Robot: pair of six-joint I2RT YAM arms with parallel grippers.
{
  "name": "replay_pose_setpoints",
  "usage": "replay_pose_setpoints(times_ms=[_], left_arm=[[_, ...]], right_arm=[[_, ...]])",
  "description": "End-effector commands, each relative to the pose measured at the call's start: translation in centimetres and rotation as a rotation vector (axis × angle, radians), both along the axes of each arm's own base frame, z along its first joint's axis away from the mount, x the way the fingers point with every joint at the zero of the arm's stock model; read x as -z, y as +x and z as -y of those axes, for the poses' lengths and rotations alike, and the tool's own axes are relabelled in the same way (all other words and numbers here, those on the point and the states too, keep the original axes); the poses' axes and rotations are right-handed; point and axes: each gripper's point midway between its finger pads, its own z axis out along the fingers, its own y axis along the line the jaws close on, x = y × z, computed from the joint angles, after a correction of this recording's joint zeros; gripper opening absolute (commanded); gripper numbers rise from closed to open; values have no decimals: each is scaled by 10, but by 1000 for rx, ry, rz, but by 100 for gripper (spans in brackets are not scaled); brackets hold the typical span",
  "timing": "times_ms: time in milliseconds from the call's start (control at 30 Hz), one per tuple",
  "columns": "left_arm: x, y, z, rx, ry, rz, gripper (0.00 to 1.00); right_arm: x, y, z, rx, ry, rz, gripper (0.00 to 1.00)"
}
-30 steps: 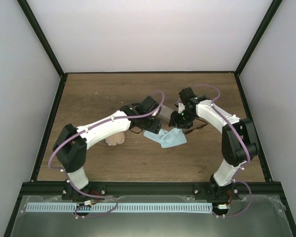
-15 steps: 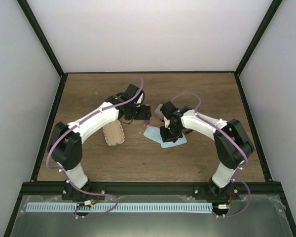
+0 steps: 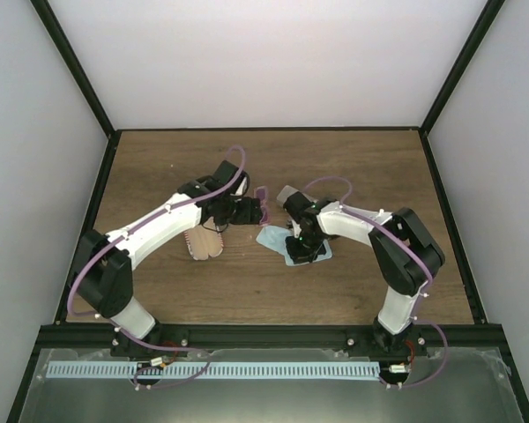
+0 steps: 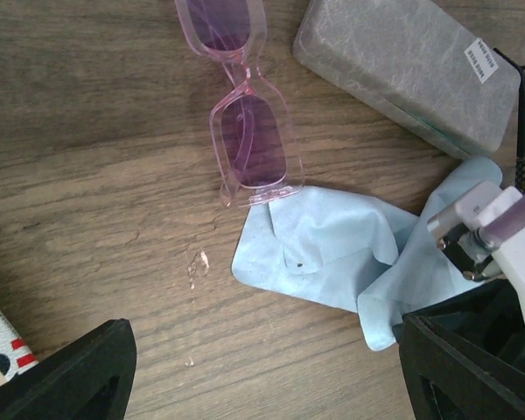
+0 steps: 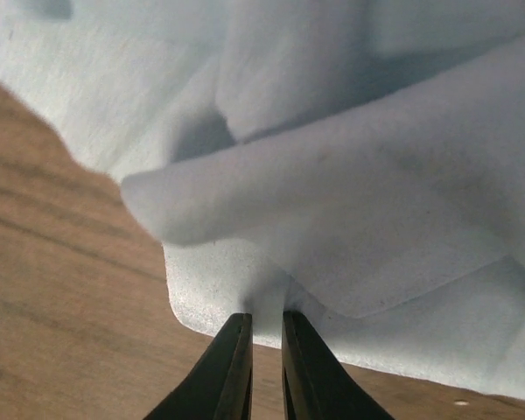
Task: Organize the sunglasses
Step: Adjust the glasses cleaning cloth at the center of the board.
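The pink sunglasses [image 3: 263, 196] with purple lenses lie flat on the wood just beyond my left gripper [image 3: 244, 211]. They also show in the left wrist view [image 4: 246, 131]. My left gripper [image 4: 262, 385] is wide open and empty above bare wood, beside the light blue cloth [image 4: 332, 249]. My right gripper [image 3: 301, 248] is down on the cloth [image 3: 286, 240]. In the right wrist view its fingertips [image 5: 264, 325] are pinched shut on a fold of the cloth [image 5: 332, 201]. The black wire-frame sunglasses are not in view.
A clear grey case [image 4: 407, 70] lies right of the pink sunglasses, and shows from above [image 3: 286, 196]. A pink-striped oval case [image 3: 203, 241] lies under the left forearm. Dark frame posts edge the wooden table [image 3: 159, 167].
My left gripper has drawn back to the left, leaving the pink sunglasses on the table. My right gripper has moved left and down onto the blue cloth and pinched it.
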Motion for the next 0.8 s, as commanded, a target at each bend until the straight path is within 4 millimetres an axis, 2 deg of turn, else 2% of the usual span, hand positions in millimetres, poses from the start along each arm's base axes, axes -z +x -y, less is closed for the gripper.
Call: replay_pose_setpoints(times_ms=[0,200,333,433,533,567,667,700,767], left_arm=[[-4,-2,-7,-33,-7,24,85],[6,-13,-16,-53,-3,3,85],[11,-19,-21,-61,8,-5,85],[14,-21,-23,-65,9,-10,86],[12,-21,-23,-68,5,-8,86],[10,-20,-23,-70,2,-3,86],[8,-19,-22,-77,-5,6,85],[8,-18,-22,-78,-10,7,85],[8,-17,-20,-80,-19,8,85]], right_arm=[[17,-47,-4,-77,-10,-110,11],[11,-79,-20,-151,20,-166,11],[3,-92,-35,-199,51,-180,11],[-7,-94,-47,-215,86,-174,11],[-29,-77,-52,-196,97,-90,14],[-39,-68,-53,-182,96,-57,20],[-65,-41,-49,-137,89,32,29],[-69,-34,-47,-134,77,53,33],[-65,-28,-41,-145,29,69,35]])
